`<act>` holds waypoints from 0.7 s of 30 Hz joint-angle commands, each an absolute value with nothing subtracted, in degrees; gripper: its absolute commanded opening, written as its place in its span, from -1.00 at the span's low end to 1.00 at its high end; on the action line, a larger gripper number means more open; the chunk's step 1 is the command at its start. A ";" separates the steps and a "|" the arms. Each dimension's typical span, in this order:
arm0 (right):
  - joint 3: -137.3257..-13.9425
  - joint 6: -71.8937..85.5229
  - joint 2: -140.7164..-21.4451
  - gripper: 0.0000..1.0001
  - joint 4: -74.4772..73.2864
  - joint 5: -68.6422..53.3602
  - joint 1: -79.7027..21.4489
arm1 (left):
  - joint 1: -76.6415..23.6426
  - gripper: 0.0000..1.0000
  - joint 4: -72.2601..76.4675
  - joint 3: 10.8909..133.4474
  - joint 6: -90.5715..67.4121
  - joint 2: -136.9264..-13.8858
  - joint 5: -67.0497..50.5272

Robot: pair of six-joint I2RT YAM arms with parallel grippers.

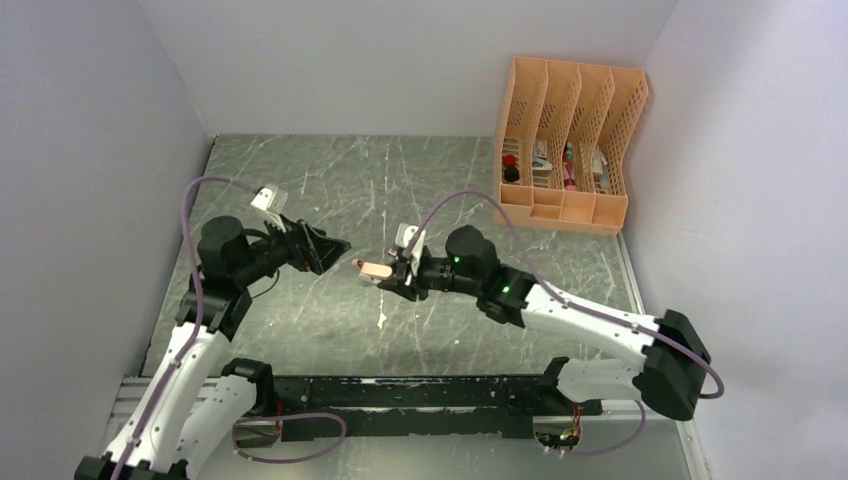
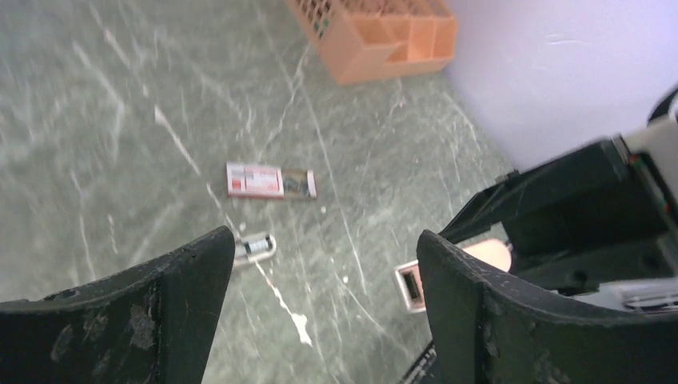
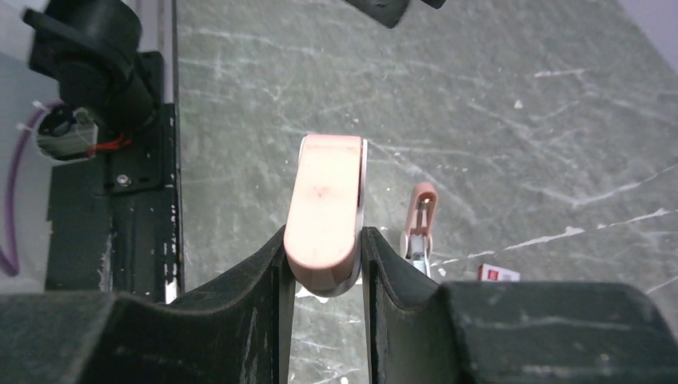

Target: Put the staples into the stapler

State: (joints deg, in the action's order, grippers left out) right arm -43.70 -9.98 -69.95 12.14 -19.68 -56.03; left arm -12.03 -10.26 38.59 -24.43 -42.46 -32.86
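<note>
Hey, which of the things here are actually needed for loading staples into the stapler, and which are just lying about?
Needed for the job:
- stapler, clamped in the right gripper
- box of staples, lying flat, untouched

Just lying about:
- second pink stapler, lying loose near the box
- orange file rack at the back, small items inside

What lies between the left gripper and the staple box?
A small stapler: the left wrist view shows it on the table between the left gripper and the staple box. It lies beside one finger.
</note>
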 commanded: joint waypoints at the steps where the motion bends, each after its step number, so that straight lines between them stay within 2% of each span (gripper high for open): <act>1: -50.40 -12.98 -65.77 -1.00 -3.96 -26.27 -53.55 | -11.60 0.80 2.22 36.76 -15.46 -36.49 -37.19; 4: -54.26 -14.20 -64.60 -1.00 -10.44 -28.52 -51.87 | -11.59 0.79 10.76 32.07 -8.19 -31.15 -44.98; 7: -58.04 -15.11 -63.88 -1.00 -13.91 -30.40 -51.06 | -11.60 0.77 19.73 27.79 -0.61 -27.62 -59.45; 10: -61.89 -16.11 -64.08 -1.00 -15.96 -32.87 -50.89 | -11.60 0.77 25.99 26.87 1.84 -28.59 -66.21; 12: -63.69 -16.91 -64.77 -1.00 -17.40 -34.43 -50.88 | -11.67 0.76 24.43 28.95 4.53 -31.73 -70.95; 15: -65.13 -17.44 -65.80 -1.00 -18.25 -35.74 -50.89 | -12.07 0.74 20.20 31.81 9.45 -35.19 -75.08; 21: -65.51 -17.15 -66.30 -1.00 -17.25 -36.92 -50.89 | -13.49 0.75 17.83 34.07 13.53 -38.65 -72.79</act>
